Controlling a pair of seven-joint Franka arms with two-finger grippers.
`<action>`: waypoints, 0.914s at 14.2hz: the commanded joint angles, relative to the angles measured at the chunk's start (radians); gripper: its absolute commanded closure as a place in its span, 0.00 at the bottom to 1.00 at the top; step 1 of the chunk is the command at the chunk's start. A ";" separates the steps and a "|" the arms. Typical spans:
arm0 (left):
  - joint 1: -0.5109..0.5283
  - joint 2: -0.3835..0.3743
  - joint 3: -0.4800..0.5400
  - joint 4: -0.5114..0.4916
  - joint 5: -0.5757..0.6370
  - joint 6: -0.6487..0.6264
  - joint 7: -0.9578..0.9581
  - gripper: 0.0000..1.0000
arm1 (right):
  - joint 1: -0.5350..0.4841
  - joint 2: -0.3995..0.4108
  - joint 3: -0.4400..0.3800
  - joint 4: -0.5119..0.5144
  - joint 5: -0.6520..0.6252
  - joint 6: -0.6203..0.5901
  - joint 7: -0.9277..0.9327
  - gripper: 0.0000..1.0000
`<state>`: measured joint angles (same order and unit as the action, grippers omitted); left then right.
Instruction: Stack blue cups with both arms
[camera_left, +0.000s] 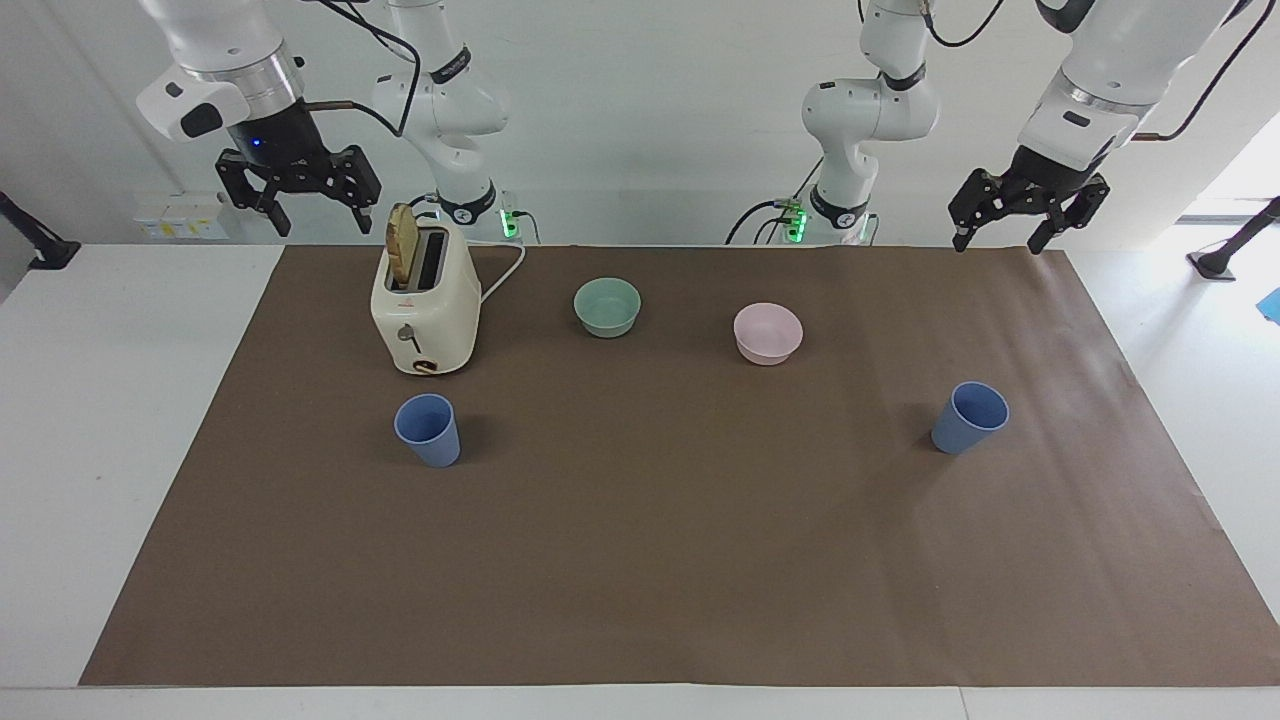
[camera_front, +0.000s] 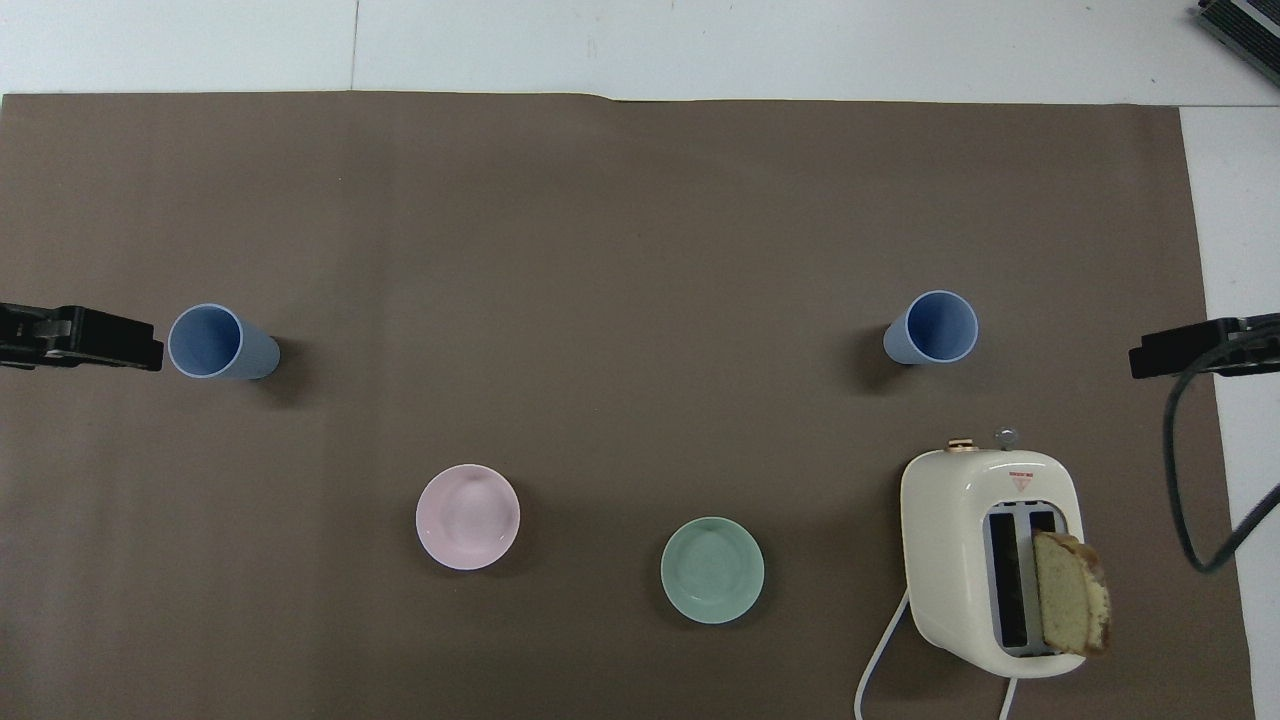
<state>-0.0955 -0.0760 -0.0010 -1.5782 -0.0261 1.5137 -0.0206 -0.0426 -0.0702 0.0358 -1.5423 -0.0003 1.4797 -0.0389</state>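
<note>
Two blue cups stand upright and apart on the brown mat (camera_left: 640, 580). One cup (camera_left: 428, 429) (camera_front: 930, 327) is toward the right arm's end, just farther from the robots than the toaster. The other cup (camera_left: 970, 417) (camera_front: 215, 342) is toward the left arm's end. My right gripper (camera_left: 320, 218) (camera_front: 1170, 352) hangs open and empty in the air over the mat's edge beside the toaster. My left gripper (camera_left: 998, 243) (camera_front: 110, 340) hangs open and empty in the air over the middle of the mat's side at the left arm's end. Neither gripper touches a cup.
A cream toaster (camera_left: 425, 310) (camera_front: 990, 560) with a bread slice (camera_left: 402, 245) sticking up stands near the right arm. A green bowl (camera_left: 607, 306) (camera_front: 712, 570) and a pink bowl (camera_left: 768, 332) (camera_front: 468, 516) sit between the cups, nearer to the robots. The bases of my two white arms (camera_left: 450, 100) stand at the table's edge.
</note>
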 joint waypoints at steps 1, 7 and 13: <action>0.010 -0.018 -0.002 -0.016 -0.008 -0.006 0.008 0.00 | -0.010 -0.019 0.004 -0.018 0.000 -0.001 0.005 0.00; 0.023 -0.019 -0.004 -0.019 -0.008 -0.009 0.011 0.00 | -0.010 -0.019 0.004 -0.018 0.000 -0.001 0.005 0.00; 0.026 -0.024 -0.002 -0.052 -0.006 0.008 0.013 0.00 | -0.010 -0.019 0.004 -0.018 0.000 -0.001 0.005 0.00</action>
<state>-0.0841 -0.0762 0.0005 -1.5855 -0.0261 1.5132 -0.0196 -0.0426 -0.0702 0.0358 -1.5423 -0.0003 1.4797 -0.0389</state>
